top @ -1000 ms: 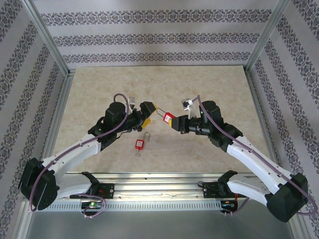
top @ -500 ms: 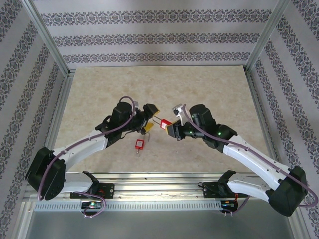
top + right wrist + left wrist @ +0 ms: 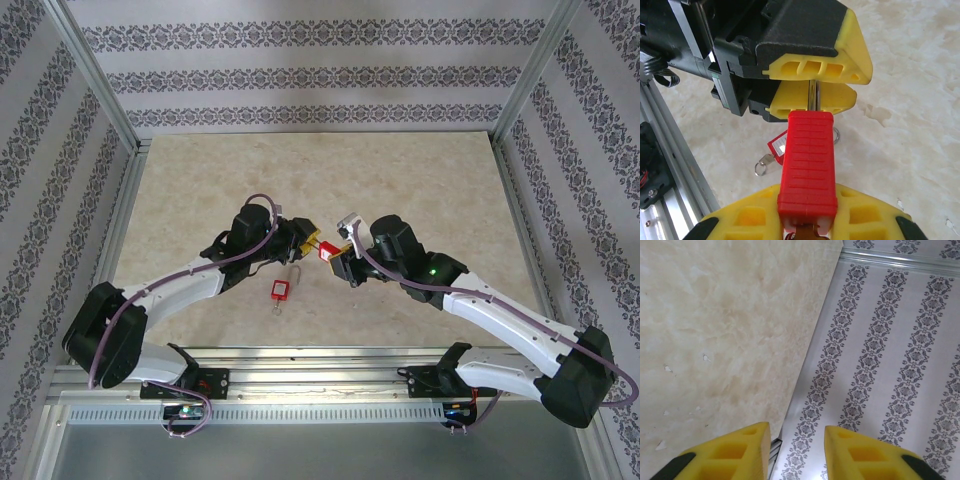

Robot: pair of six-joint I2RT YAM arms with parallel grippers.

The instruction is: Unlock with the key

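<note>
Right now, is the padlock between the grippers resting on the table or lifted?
Lifted: the right gripper clamps the red padlock clear of the table.

Your desk (image 3: 200, 180) is a pale, marbled beige slab under soft, even light. Walls (image 3: 320, 75) on three sides show grey floral stripes on white, with aluminium posts (image 3: 95, 75) at the far corners and a metal rail (image 3: 320, 360) along the near edge.

Bright, even light; soft shadows
</note>
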